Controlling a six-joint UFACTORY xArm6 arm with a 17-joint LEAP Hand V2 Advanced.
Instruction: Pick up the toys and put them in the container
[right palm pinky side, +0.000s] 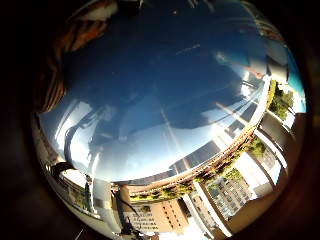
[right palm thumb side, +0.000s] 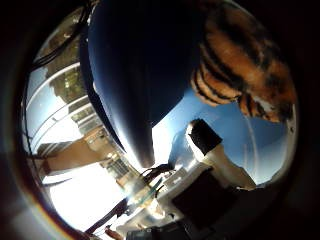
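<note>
A plush tiger toy (right palm thumb side: 240, 65), orange with black stripes, lies on the blue table top (right palm pinky side: 165, 90) close to my palm. It also shows at the edge of the little finger side view as the tiger toy (right palm pinky side: 75, 35). One white finger with a black tip (right palm thumb side: 205, 137) of my right hand (right palm thumb side: 210, 180) reaches out fairly straight towards the toy, with a strip of blue table between its tip and the fur. A large dark blue rounded wall (right palm thumb side: 135, 65) stands right beside the toy. I cannot tell whether it is the container.
The table's far edge (right palm pinky side: 200, 170) runs close by. Beyond it are railings, green plants (right palm pinky side: 280, 102) and buildings (right palm pinky side: 230, 195) in bright sunlight. Shadows of the arm fall across the table top.
</note>
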